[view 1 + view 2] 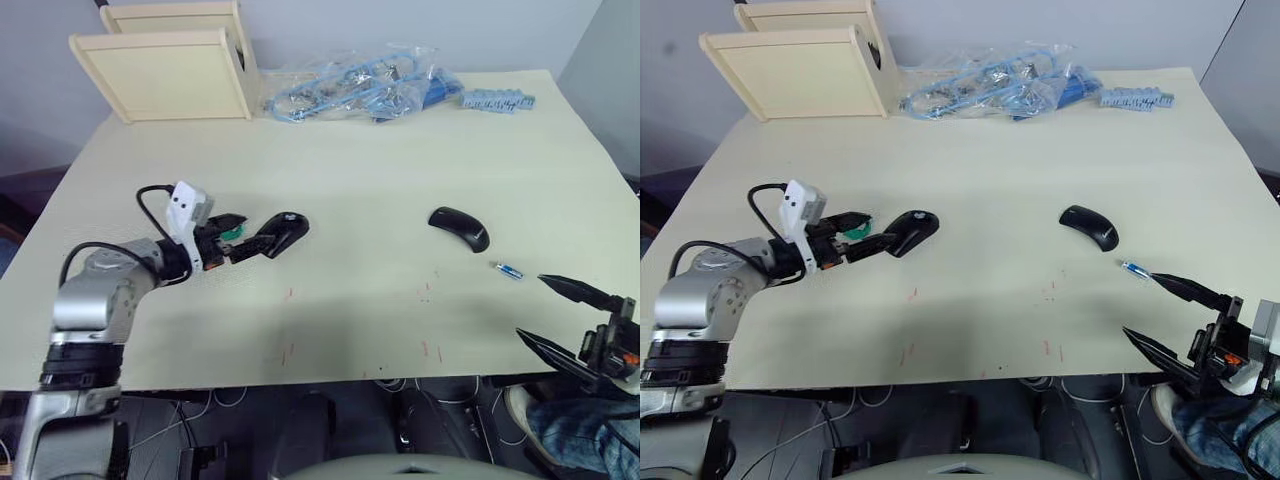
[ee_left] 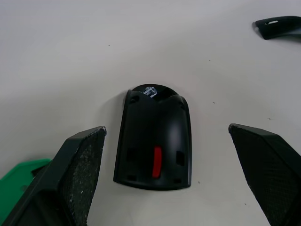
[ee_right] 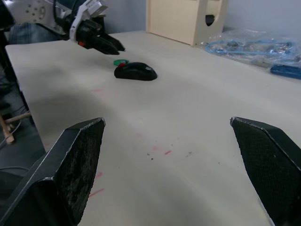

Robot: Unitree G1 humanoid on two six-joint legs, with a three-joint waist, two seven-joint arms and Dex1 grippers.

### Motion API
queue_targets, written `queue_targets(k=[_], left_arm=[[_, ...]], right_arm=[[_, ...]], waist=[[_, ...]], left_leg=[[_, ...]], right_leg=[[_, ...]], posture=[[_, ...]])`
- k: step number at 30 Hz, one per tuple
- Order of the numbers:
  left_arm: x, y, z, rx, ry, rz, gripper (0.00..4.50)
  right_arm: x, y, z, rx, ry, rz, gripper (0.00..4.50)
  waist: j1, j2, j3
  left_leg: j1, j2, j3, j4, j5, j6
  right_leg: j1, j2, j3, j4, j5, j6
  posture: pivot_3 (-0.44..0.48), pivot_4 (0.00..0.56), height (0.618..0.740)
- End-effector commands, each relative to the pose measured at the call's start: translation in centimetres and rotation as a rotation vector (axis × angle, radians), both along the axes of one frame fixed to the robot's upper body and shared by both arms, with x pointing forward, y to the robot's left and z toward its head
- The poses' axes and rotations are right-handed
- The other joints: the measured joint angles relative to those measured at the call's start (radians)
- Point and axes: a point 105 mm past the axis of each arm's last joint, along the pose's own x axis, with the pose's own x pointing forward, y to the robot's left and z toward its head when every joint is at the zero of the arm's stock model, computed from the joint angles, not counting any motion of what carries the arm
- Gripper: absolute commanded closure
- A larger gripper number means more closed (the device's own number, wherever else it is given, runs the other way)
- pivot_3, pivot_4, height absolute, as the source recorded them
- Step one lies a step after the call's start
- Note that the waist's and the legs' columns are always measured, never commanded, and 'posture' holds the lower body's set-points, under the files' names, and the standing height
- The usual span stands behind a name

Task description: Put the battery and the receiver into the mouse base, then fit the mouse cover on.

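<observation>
Mouse base (image 2: 154, 143) lies left of the middle of the desk (image 1: 360, 180), a black oval body with a red patch showing, resting flat on the pale surface. The left gripper (image 2: 165, 176) is spread wide around its near end, one rough-padded finger (image 2: 80, 174) on either side and neither touching it, so nothing is gripped yet. A green disc (image 1: 232, 232) sits just beside that gripper. The mouse cover (image 1: 459, 227), a thin glossy curved shell, lies right of the middle, well apart from the base. The battery (image 1: 508, 269), a slim blue cylinder with a pale end, lies near the desk's right front corner, just ahead of the right gripper (image 1: 556, 313), which hangs at the front edge with its fingers parted and empty.

The step in hand looks like securing the base. To do it well, the left gripper should probably close squarely on the long sides, where the plastic is straightest; the shell is smooth and rounded, so a grip at the tapered end could let it squirt out. The textured pads should help against that slick finish. The battery is small and round and likely to roll, so the right gripper would do best to pinch across its middle.

A bag of blue cables (image 1: 360, 85) and a wooden box (image 1: 170, 65) sit along the far edge.
</observation>
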Motion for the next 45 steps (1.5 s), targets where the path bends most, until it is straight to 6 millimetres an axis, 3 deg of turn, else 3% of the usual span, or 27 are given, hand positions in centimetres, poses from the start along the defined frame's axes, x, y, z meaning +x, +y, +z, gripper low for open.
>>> queue_targets(k=[1,19,35,45], left_arm=[[1.0,-0.3,0.1,0.042,-0.017,0.005,0.05],[3.1,-2.4,-0.8,0.146,0.0,-0.014,0.05],[3.4,-2.4,-1.8,0.179,0.014,-0.003,0.05],[3.3,-2.3,-1.2,0.186,0.013,0.008,0.05]], right_arm=[[0.0,-0.4,0.1,-0.03,-0.027,-0.001,0.0],[-0.3,-0.1,-0.2,-0.014,-0.043,-0.034,0.0],[-0.1,0.0,-0.4,-0.012,-0.041,-0.038,0.0],[0.4,0.1,-0.5,-0.013,-0.041,-0.028,0.0]], waist=[[0.0,0.0,0.0],[-0.001,0.0,0.0],[-0.001,0.0,0.0],[-0.001,0.0,0.0]], left_leg=[[0.0,0.0,0.0,0.0,0.0,0.0],[0.0,0.0,-0.001,0.0,0.0,0.0],[0.0,0.0,-0.001,0.0,0.0,0.0],[0.0,0.0,-0.001,0.0,0.0,0.0]], right_leg=[[0.0,0.0,0.0,0.0,0.0,0.0],[0.0,0.0,0.0,0.001,0.0,0.0],[0.0,0.0,0.0,0.001,0.0,0.0],[0.0,0.0,0.0,0.001,0.0,0.0]], posture=[[0.0,0.15,0.74],[0.0,0.15,0.74],[0.0,0.15,0.74],[0.0,0.15,0.74]])
